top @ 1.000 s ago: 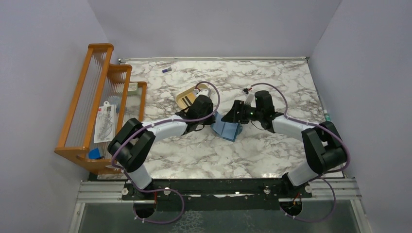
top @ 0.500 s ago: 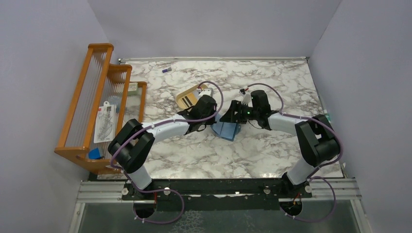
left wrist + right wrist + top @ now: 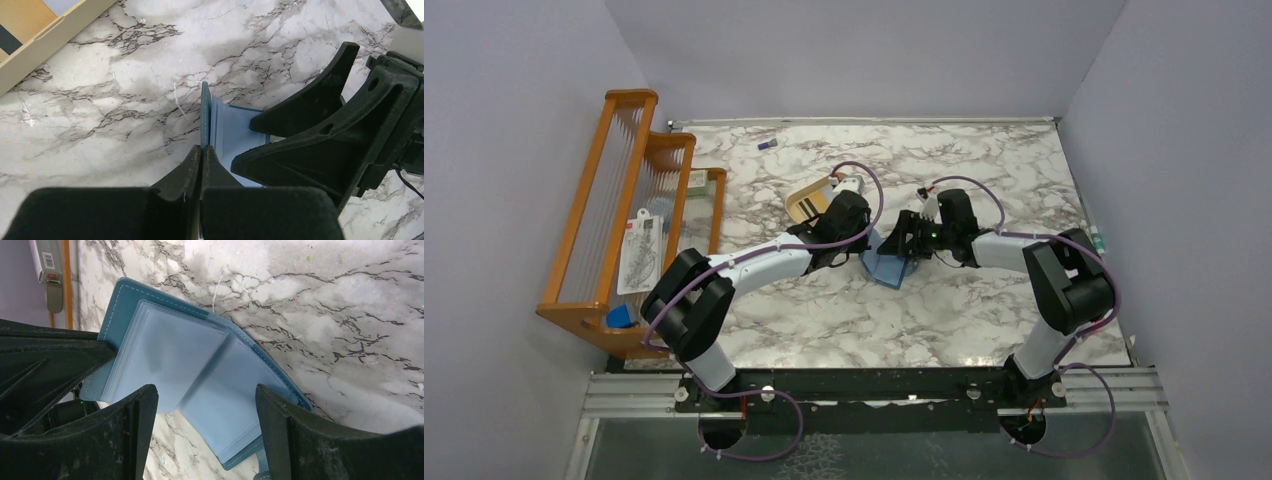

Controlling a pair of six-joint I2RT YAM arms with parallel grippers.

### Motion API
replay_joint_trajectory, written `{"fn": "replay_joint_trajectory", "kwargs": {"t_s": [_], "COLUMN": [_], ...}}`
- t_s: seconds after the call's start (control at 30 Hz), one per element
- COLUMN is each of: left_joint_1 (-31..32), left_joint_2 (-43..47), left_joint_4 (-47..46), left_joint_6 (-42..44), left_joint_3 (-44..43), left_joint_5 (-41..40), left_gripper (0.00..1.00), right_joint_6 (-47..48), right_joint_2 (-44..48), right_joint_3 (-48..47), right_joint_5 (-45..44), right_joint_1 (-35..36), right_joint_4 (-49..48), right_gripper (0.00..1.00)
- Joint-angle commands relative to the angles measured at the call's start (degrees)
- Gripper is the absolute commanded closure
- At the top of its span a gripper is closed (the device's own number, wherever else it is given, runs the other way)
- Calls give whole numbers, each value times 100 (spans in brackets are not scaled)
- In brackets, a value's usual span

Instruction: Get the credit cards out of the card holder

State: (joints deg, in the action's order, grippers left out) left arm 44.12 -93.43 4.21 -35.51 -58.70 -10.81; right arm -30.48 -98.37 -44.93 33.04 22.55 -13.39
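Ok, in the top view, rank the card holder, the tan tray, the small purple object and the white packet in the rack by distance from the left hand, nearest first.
1. card holder: pinched in the left hand, mid-table.
2. tan tray: just behind the hand, to the left.
3. purple object: near the far edge.
4. white packet: in the wooden rack, far left.

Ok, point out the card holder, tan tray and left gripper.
card holder (image 3: 165,352): right wrist view, on the pale inner pocket.
tan tray (image 3: 55,39): left wrist view, on its rim.
left gripper (image 3: 201,150): left wrist view, where its fingertips pinch the holder's cover.
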Motion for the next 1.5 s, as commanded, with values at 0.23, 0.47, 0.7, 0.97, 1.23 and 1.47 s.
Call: {"fn": "replay_joint_trajectory", "kwargs": {"t_s": [0.23, 0.47, 0.7, 0.97, 1.23, 1.47], "left_joint_1": [24, 27, 27, 24, 26, 22], "left_joint_2": [254, 258, 184, 180, 118, -34], "left_joint_4": [202, 221, 186, 167, 111, -111], "left_joint_6": [85, 97, 62, 44, 20, -68], "left_joint_3": [-221, -195, -61, -10, 32, 261], "left_joint_5": [-186, -228, -261, -255, -205, -146], "left_gripper": [100, 100, 100, 100, 100, 100], "right_joint_6": [-325, -439, -519, -465, -318, -226], "right_joint_2": [93, 297, 890, 1709, 1258, 1133], "right_joint_3": [439, 616, 942, 1273, 1096, 1146], "right_joint_5": [-567, -677, -1308, -2042, -1521, -446], "right_joint_1": [22, 22, 26, 22, 22, 22], "right_joint_4": [-303, -605, -754, -735, -747, -1389], "right_gripper": [22, 22, 22, 22, 22, 25]}}
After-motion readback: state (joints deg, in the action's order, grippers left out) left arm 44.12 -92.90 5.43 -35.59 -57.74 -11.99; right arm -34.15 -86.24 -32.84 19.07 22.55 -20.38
